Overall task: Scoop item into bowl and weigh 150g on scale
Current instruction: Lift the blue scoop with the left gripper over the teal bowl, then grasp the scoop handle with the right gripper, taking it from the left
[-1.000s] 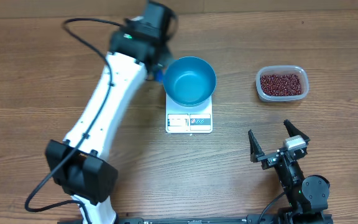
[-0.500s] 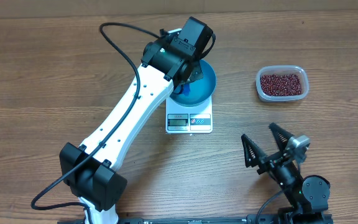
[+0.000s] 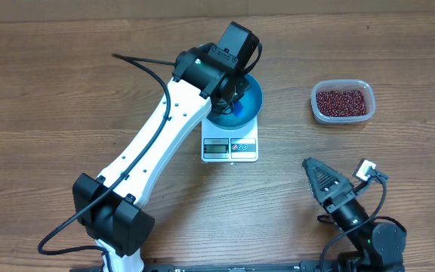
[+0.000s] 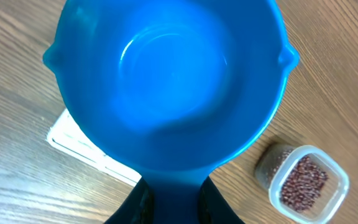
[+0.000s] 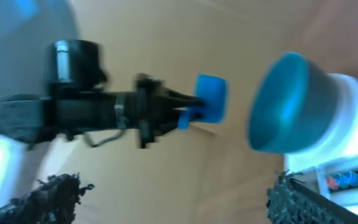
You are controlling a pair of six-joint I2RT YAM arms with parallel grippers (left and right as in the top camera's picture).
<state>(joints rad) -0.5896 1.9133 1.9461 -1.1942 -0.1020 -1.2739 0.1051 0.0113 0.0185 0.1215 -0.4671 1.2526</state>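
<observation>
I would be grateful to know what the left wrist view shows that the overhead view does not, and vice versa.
Only the left wrist view: the scoop's empty inside, its handle pinched in the left gripper. Only overhead: the teal bowl on the scale, and the right arm. Both: the scale and the clear tub of beans.
</observation>
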